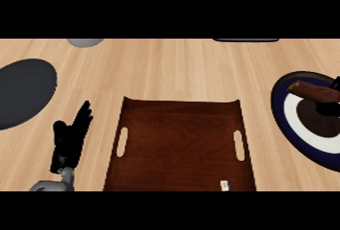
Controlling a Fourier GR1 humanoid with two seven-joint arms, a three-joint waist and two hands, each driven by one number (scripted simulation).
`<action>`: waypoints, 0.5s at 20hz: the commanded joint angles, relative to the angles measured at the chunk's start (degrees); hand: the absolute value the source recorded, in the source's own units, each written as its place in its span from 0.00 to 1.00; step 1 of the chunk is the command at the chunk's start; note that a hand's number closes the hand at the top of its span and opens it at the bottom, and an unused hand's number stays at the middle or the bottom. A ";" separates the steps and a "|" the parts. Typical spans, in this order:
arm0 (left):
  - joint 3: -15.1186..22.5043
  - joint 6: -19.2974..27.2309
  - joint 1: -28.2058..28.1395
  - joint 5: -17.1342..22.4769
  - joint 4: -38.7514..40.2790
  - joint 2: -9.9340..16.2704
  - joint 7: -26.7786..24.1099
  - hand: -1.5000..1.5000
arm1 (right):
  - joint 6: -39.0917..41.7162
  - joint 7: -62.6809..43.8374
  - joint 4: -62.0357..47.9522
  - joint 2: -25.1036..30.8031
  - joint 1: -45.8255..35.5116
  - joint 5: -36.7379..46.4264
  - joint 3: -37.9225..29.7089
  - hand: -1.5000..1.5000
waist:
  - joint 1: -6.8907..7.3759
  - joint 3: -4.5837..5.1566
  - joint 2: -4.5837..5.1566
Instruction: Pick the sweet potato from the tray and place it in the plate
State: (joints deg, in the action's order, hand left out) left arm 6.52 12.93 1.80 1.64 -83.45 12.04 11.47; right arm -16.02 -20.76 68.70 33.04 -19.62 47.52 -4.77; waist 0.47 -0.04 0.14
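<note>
Right of the wooden tray (179, 148), the sweet potato (315, 91) lies over the plate (287, 117), long axis crosswise, right hand (330, 107) fingers clamped on it; left hand (69, 137) rests straight-fingered.

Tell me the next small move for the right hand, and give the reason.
Probably let go and draw back. The sweet potato already lies over the plate, clear of the tray, with the right hand dark at its far end; whether the fingers hold it cannot be seen. The left hand rests open beside the tray.

The tray's (179, 148) small white label cannot be read.
</note>
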 commanded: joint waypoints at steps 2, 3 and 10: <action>0.87 1.04 0.84 -1.34 2.57 -2.36 -1.40 0.50 | 9.77 6.48 -7.88 1.90 -1.02 -7.74 -2.47 1.00 | -0.30 0.02 0.06; -1.44 -1.12 1.27 0.53 0.44 0.58 0.43 0.50 | 10.94 4.63 -10.63 1.48 -2.37 -5.81 -1.37 1.00 | 0.24 0.02 0.06; -1.56 -1.25 -0.23 -0.39 -1.60 -0.64 1.50 0.50 | 15.44 17.59 -14.47 4.01 -2.82 -10.12 -4.60 0.00 | -0.32 0.03 -0.16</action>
State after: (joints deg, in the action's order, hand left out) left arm 5.62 12.25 1.92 1.12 -83.94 11.46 12.14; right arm -3.70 -8.91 54.05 35.89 -23.13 40.02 -8.04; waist 0.48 -0.04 0.12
